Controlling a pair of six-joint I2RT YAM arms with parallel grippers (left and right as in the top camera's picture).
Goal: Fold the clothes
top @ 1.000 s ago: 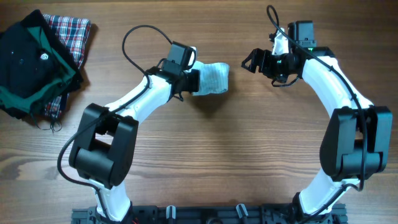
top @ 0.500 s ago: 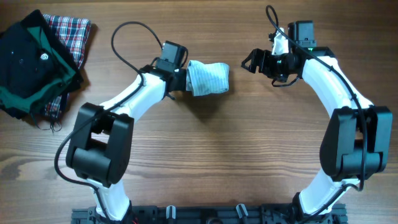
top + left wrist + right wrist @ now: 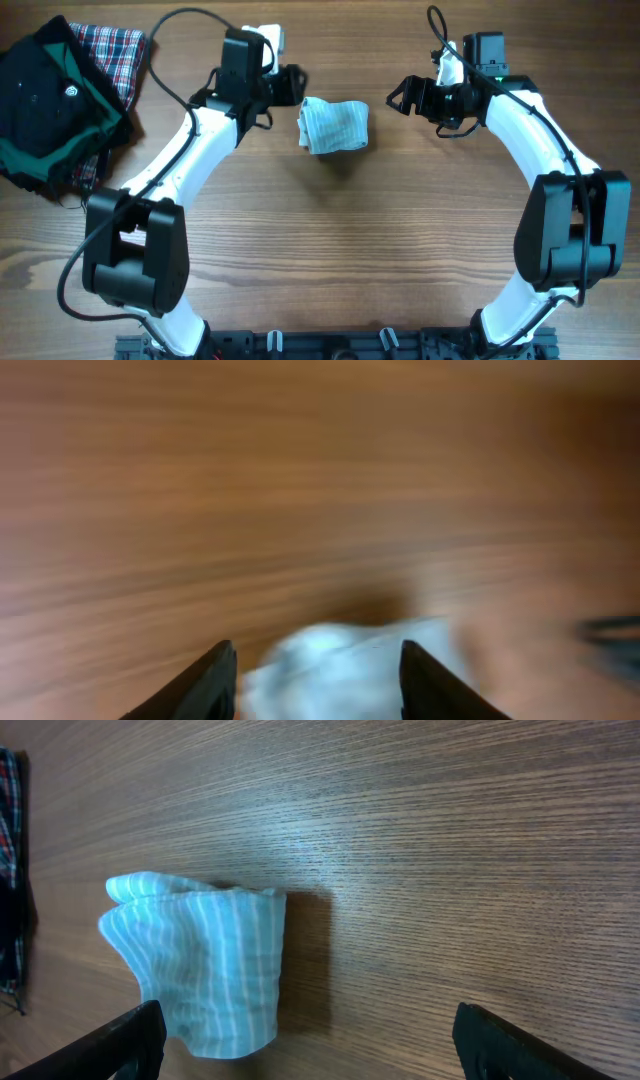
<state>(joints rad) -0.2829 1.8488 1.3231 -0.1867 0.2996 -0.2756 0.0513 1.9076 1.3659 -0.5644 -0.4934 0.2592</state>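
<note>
Surface [image 3: 350, 250], count 1: brown wood grain, carrying everything listed below.

Arms, count 2. The left arm [image 3: 190, 150] rises from the near edge and stretches to the far side left of centre, its wrist turned right. The right arm [image 3: 530, 130] bows outward from the near right and curls back in, its wrist turned left.

Black-and-green garment [image 3: 50, 100], count 1: a rumpled heap in the far left corner.

Red plaid cloth [image 3: 115, 50], count 1: lies partly under that heap, showing at its far and near edges.

The clothes [image 3: 334, 126], count 1: a small pale-blue striped piece bunched into a squat lump. It lies on the far middle of the surface, between the two hands and touching neither. Its long axis, by a slight margin, runs left to right, and one rumpled, doubled end faces the left hand. The left wrist view of it is blurred.

Hands, count 2. The left hand [image 3: 285, 82] sits just beside the clothes, fingers spread, gripping nothing. The right hand [image 3: 405, 97] sits near the other end, fingers spread wide, also gripping nothing.
</note>
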